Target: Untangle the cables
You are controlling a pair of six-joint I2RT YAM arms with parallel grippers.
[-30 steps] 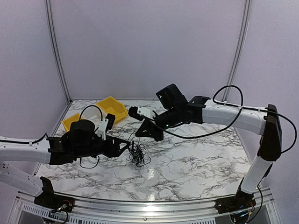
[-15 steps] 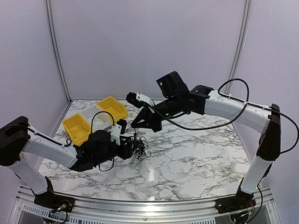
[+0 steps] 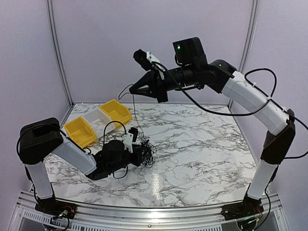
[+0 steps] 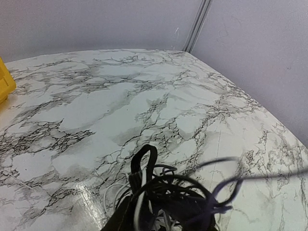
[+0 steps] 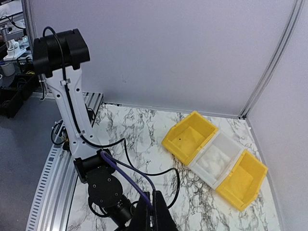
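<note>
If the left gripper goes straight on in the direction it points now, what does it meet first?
The cables: their clump lies right at the tips of the left gripper. Behind it only bare marble table shows, though depth is hard to judge.

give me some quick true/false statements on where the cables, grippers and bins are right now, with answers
1. The right gripper is high above the table, shut on one cable. True.
2. The clump of cables lies in a yellow bin. False: it lies on the table, at the left gripper.
3. The white bin stands between two yellow bins. True.
4. The bins stand at the table's right rear. False: they are at the left rear, on the left arm's side.
</note>
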